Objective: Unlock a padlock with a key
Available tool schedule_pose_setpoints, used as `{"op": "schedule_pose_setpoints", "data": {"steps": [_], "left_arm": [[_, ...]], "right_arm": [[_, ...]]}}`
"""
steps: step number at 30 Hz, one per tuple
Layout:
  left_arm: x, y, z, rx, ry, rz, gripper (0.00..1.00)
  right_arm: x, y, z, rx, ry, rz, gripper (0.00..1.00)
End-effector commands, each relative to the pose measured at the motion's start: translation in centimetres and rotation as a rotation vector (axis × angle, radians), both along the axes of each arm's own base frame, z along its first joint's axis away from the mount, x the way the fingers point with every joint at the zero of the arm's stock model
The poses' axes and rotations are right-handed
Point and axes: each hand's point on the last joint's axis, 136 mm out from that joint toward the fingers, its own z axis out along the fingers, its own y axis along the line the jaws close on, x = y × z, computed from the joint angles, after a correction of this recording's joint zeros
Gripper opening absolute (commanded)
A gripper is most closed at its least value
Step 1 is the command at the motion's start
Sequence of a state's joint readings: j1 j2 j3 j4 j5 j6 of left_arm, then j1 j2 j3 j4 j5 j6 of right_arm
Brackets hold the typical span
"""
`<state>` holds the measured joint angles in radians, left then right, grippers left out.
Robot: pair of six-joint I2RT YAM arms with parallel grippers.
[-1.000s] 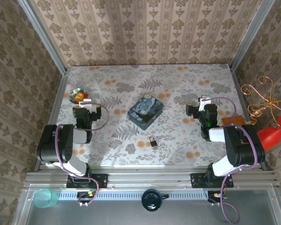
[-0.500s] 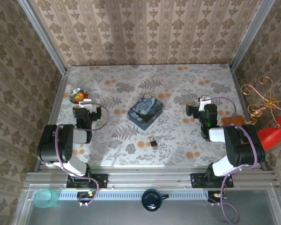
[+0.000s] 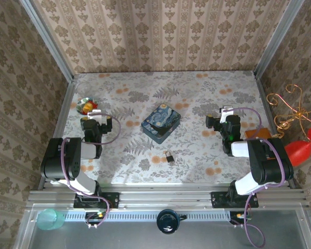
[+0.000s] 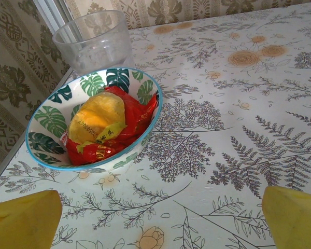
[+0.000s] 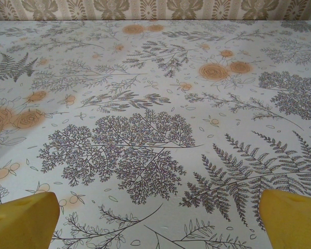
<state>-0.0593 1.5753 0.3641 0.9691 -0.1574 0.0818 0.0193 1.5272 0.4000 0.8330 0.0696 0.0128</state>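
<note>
Tools stand wide open and empty, left tool [image 4: 158, 220] and right tool [image 5: 158, 220], both well apart from the tiny dark-bodied padlock with a pale metal shackle [image 3: 169, 157] lying on the fern-printed table [image 3: 197, 93] between them. Pinch it off-centre and you could skid it away.

A leaf-patterned bowl [image 4: 51, 120] of red and yellow wrappers [image 4: 101, 129] sits before a clear cup [image 4: 93, 41] on the floral table [image 4: 223, 119], yellow fingertips [image 4: 23, 220] spread wide.
</note>
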Motion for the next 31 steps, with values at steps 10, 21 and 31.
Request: {"op": "schedule_pose_setpoints", "data": {"steps": [10,21,31], "left_arm": [[0.11,0.09,0.85,-0.005,-0.028,0.012,1.00],[0.12,0.11,0.86,-0.005,-0.028,0.013,1.00],[0.11,0.11,0.85,-0.005,-0.028,0.013,1.00]], "right_arm": [[0.42,0.08,0.70,0.019,-0.023,0.003,1.00],[0.41,0.07,0.65,0.019,-0.021,0.003,1.00],[0.42,0.06,0.65,0.018,-0.022,0.002,1.00]]}}
